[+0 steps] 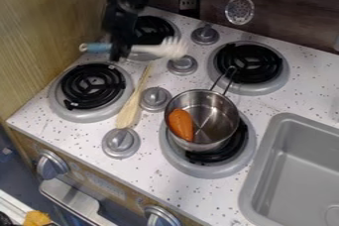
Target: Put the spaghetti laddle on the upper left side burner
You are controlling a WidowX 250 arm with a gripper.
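White speckled bench (311,88) before us, grey sink (291,170), wood panel (39,31) at our left, dark wall (285,4) behind, claw (120,54) clenched round the ladle (148,49), by the upper left burner (151,30).

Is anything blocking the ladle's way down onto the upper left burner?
Nothing visible stands between the ladle, held in the gripper, and the upper left burner. A knob sits beside that burner but looks clear of the path.

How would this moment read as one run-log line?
Black claw: holding white, blue-handled spaghetti ladle | Position: aloft near upper-left black coil burner | Shiny metal pot: orange carrot inside | Placement: pending
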